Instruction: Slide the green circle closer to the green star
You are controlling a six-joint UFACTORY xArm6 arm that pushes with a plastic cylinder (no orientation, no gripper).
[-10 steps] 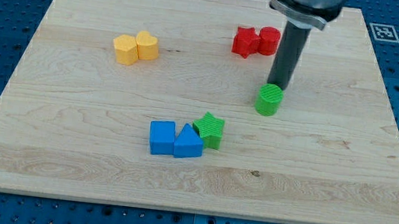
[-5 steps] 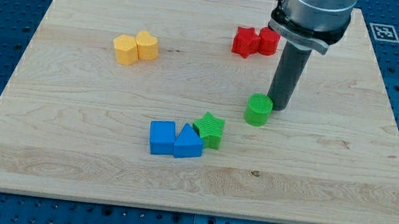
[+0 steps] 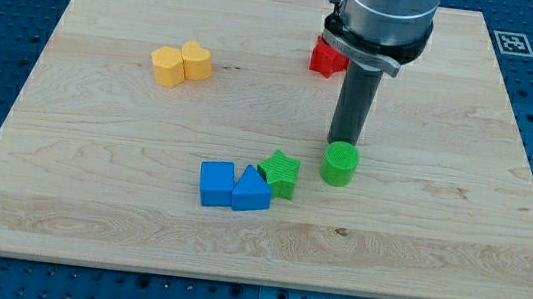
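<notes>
The green circle (image 3: pixel 339 164) sits on the wooden board (image 3: pixel 90 200), a little right of the board's middle. The green star (image 3: pixel 280 172) lies just to its left and slightly lower, with a narrow gap between them. My tip (image 3: pixel 345 144) stands right behind the green circle, at its upper edge, touching or nearly touching it. The rod rises straight up from there toward the view's top.
A blue square (image 3: pixel 216 184) and a blue triangular block (image 3: pixel 251 190) sit against the green star's left side. A red star (image 3: pixel 325 58) shows at the view's top, partly behind the rod. Two yellow blocks (image 3: pixel 181 63) lie at the upper left.
My tip has moved down and left, pushing the green circle down and left toward the green star. The rod now hides the red block beside the red star.
</notes>
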